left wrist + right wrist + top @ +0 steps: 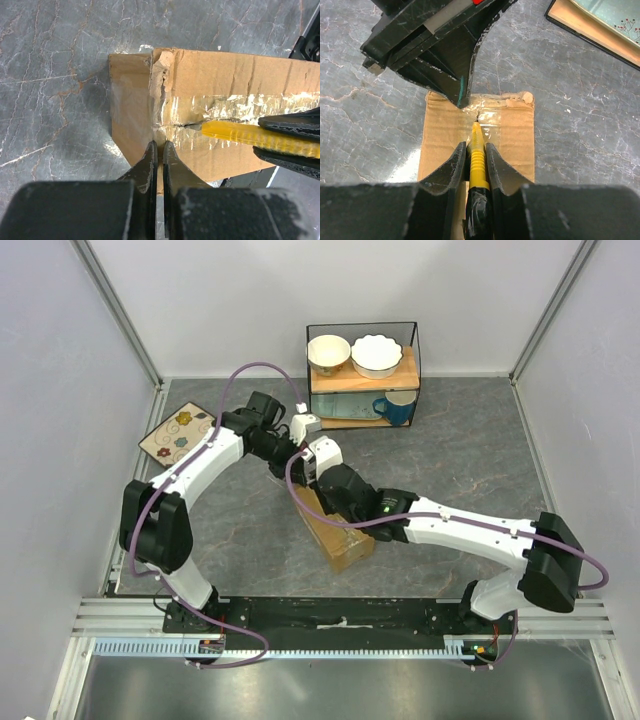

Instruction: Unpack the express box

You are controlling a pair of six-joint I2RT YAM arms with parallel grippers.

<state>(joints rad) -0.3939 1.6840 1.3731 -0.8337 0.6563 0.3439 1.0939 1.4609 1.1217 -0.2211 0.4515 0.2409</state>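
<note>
We see a wire shelf holding a cream bowl, white bowl and blue mug; a floral tray lies leftward.

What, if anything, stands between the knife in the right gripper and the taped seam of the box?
Nothing visible. The right gripper holds the knife with its tip on the tape of the box. The shut left gripper sits at the box's end, just beyond the blade tip, in line with the seam.

We see the left arm and the right arm meeting over the express box, aslant on the table. Behind stands a wire rack with two bowls and a blue mug; a patterned mat lies at left
</note>
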